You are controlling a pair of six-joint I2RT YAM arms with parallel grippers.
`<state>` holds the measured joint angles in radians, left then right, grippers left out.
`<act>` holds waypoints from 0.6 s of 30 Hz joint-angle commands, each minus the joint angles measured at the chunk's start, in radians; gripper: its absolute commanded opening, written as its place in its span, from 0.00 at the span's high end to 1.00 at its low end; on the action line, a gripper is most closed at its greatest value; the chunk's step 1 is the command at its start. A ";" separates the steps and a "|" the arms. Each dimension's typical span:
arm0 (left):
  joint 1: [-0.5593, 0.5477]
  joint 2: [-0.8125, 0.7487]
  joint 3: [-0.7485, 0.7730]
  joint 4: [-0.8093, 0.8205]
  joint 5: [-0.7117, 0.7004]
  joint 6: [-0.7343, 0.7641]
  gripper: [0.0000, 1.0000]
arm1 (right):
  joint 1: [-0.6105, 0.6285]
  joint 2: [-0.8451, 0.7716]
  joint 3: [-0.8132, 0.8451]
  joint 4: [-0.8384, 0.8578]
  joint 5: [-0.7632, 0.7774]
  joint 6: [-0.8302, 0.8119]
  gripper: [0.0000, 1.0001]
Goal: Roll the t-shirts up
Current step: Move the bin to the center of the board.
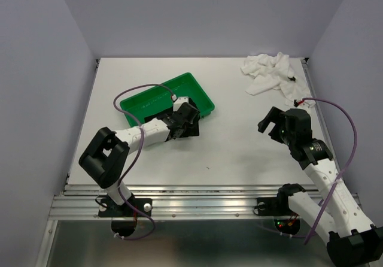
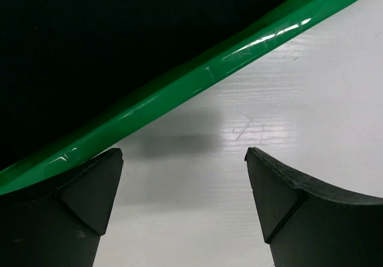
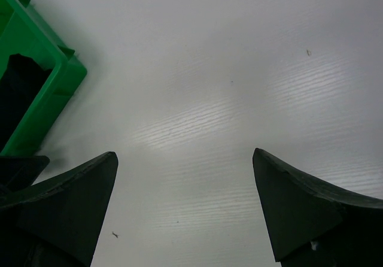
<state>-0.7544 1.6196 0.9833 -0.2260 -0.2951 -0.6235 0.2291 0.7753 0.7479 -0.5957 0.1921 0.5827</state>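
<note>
The white t-shirt lies crumpled at the back right of the table. Dark black fabric, apparently the black t-shirt, fills the inside of the green tray in the left wrist view, and a dark patch of the black t-shirt shows inside the tray's wall in the right wrist view. My left gripper hovers at the tray's near right corner, open, with bare table between its fingers. My right gripper stands open over bare table, in front of the white t-shirt and apart from it.
The green tray sits tilted at the table's middle left. White table surface lies between the tray and the white shirt. Pale walls close the table on three sides, and a metal rail runs along the near edge.
</note>
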 commanded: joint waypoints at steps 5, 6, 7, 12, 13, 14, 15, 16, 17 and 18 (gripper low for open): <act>0.079 0.039 0.117 -0.001 -0.024 0.079 0.05 | -0.005 -0.013 0.002 0.045 0.012 -0.014 0.00; 0.095 0.046 0.139 -0.006 -0.029 0.090 0.05 | -0.005 -0.014 0.002 0.042 0.024 -0.014 0.00; 0.102 0.054 0.152 -0.010 -0.030 0.096 0.05 | -0.005 -0.016 0.002 0.040 0.032 -0.014 0.00; 0.155 0.089 0.212 -0.021 -0.030 0.123 0.05 | -0.005 -0.030 0.002 0.031 0.072 -0.023 0.00; 0.162 0.094 0.219 -0.015 -0.021 0.133 0.05 | -0.005 -0.033 0.002 0.031 0.073 -0.026 0.00; 0.177 0.105 0.235 -0.009 -0.009 0.136 0.05 | -0.005 -0.034 0.002 0.031 0.070 -0.029 0.00; 0.182 0.111 0.244 -0.007 -0.004 0.145 0.05 | -0.005 -0.033 0.002 0.033 0.066 -0.032 0.00; 0.185 0.126 0.256 -0.009 -0.001 0.148 0.05 | -0.005 -0.031 0.002 0.036 0.064 -0.037 0.00; 0.190 0.137 0.281 -0.009 0.002 0.151 0.05 | -0.005 -0.033 0.002 0.036 0.073 -0.032 0.00; 0.191 0.146 0.293 -0.009 0.004 0.156 0.05 | -0.005 -0.033 0.004 0.036 0.081 -0.027 0.00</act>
<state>-0.5781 1.7435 1.1923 -0.2436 -0.2871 -0.5144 0.2291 0.7563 0.7441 -0.5945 0.2333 0.5694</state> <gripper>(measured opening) 0.956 0.998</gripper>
